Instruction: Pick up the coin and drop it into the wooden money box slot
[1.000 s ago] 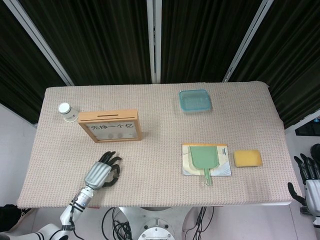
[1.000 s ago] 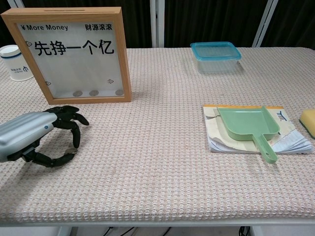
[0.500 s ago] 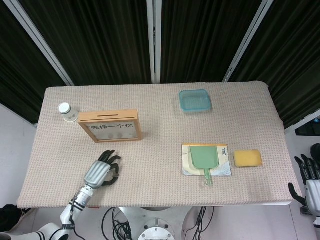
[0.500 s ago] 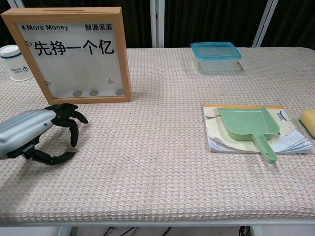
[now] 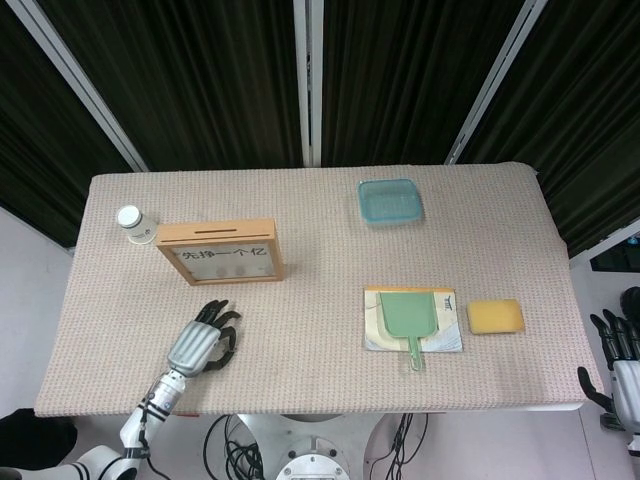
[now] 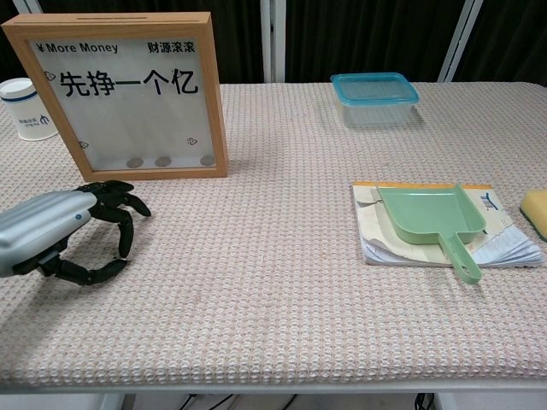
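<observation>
The wooden money box (image 5: pixel 220 252) stands upright on the left of the table, its slot (image 5: pixel 215 231) in the top edge. Through the clear front of the money box (image 6: pixel 128 90), three coins lie at the bottom. My left hand (image 6: pixel 68 235) rests low on the cloth just in front of the box, fingers curled down toward the thumb, tips nearly meeting. No loose coin shows on the table, and anything between those fingertips is hidden. The left hand (image 5: pixel 203 343) is near the front edge. My right hand (image 5: pixel 622 355) hangs off the table's right side, empty, with its fingers apart.
A white paper cup (image 5: pixel 130 222) stands left of the box. At the back is a blue lidded container (image 5: pixel 390 200). A green dustpan (image 5: pixel 408 318) lies on a booklet at right, with a yellow sponge (image 5: pixel 495 316) beside it.
The left hand's fingers have curled in closer to the thumb and the hand has drawn slightly toward the back left. The right hand has not moved.
</observation>
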